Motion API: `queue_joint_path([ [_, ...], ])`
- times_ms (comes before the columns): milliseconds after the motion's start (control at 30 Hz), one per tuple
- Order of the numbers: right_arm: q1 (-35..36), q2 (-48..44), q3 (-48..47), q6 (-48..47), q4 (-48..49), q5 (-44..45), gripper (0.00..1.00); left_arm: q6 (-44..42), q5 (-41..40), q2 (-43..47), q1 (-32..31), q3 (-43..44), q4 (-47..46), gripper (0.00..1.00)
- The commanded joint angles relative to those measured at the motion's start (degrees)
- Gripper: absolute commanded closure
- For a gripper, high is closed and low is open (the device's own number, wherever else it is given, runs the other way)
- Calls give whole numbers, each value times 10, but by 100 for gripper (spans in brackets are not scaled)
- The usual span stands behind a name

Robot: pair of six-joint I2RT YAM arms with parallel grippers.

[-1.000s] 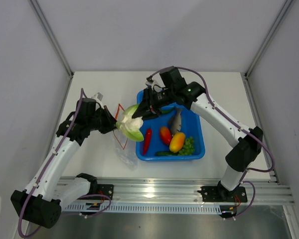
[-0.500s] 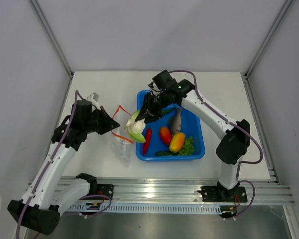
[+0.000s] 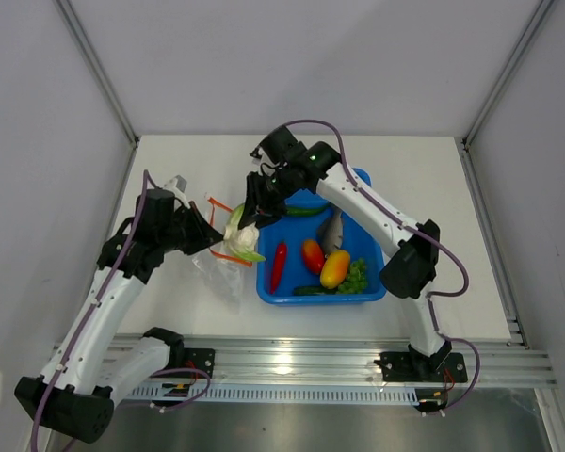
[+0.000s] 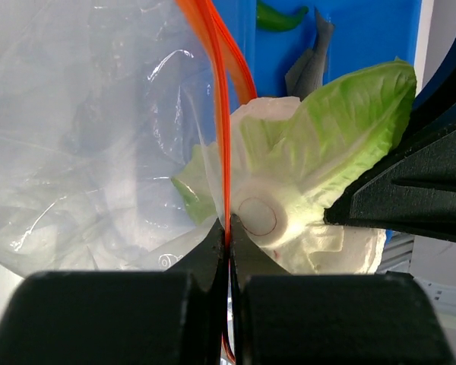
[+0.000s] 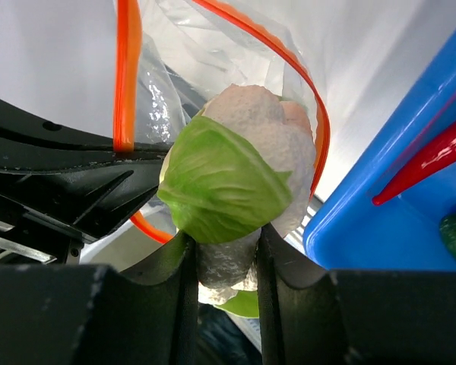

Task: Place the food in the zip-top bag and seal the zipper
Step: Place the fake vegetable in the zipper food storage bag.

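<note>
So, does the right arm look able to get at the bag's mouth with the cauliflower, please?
Probably yes. The left gripper pinches the zipper, holding the bag open at its mouth, and the right gripper has the cauliflower right at that opening, with nothing visible between.

A blue rectangular tub (image 3: 365, 231) sat on the white desk (image 3: 198, 169), a little right of the middle, its long sides running from near to far. Its near rim lay close to the desk's front edge, just short of the aluminium rail (image 3: 301, 363) that ran the full width along that edge. Pale grey panels (image 3: 38, 141) closed the space at the left, back and right, with metal posts (image 3: 99, 71) at the two far corners. In both wrist views the tub's wall showed as smooth, glossy blue plastic.
</note>
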State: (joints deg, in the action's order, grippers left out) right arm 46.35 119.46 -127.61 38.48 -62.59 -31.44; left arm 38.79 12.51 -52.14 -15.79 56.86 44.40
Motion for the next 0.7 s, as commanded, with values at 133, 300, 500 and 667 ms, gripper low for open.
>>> queue_joint_path([
  [133,47,8,1,-105,56,-29,100,-20,45,-25,-4,51,-13,99],
  [300,68,18,-1,-164,28,-16,100,-31,10,-35,-4,80,17,100],
  [500,69,37,-20,-185,-45,92,100,-27,-36,-40,-4,102,45,99],
  [667,68,32,-3,-184,-47,119,100,-24,-43,-45,-4,108,49,100],
])
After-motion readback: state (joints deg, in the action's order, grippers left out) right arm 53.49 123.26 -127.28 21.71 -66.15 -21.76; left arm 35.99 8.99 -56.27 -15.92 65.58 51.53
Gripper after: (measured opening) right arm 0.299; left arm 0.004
